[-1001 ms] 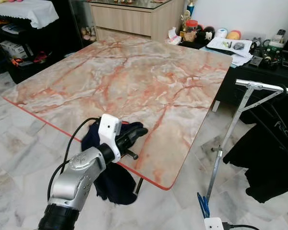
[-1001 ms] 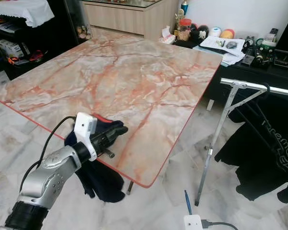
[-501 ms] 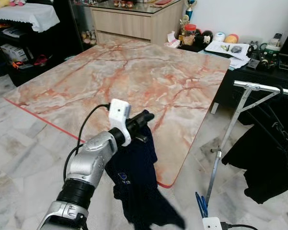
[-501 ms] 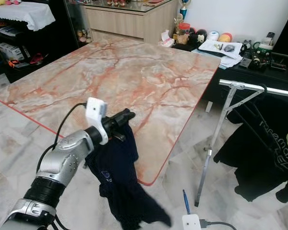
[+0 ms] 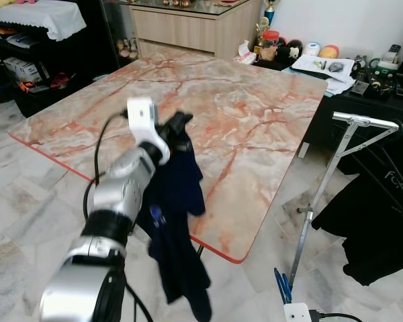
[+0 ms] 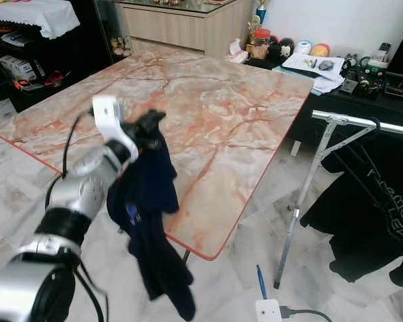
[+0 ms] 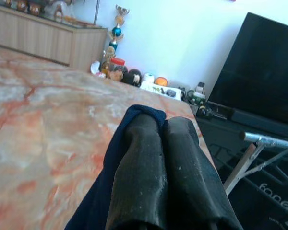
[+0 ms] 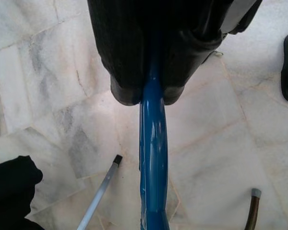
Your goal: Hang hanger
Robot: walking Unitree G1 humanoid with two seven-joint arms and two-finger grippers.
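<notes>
My left gripper (image 5: 176,125) was raised over the near edge of the pink-veined marble table (image 5: 255,114), its fingers (image 7: 153,158) pressed together on the collar of a dark navy shirt (image 5: 178,221), which hung limp below and off the table edge toward the floor.

My right gripper (image 8: 151,88) was low at my right side, pinched on a blue plastic hanger (image 8: 152,158); in the head views its blue tip (image 5: 282,285) showed just above the wrist at about 5 o'clock. Its long axis ran straight out along the fingers, over the white marble floor.

The silver metal clothes rail (image 5: 373,122) stood at roughly 3 o'clock, well apart from the shirt, with a black T-shirt (image 5: 376,215) already on it.

Judgement: the right arm is the nearer to the rail (the left must cross over). The shirt lay at about 9 o'clock from the hanger, not yet on it.
</notes>
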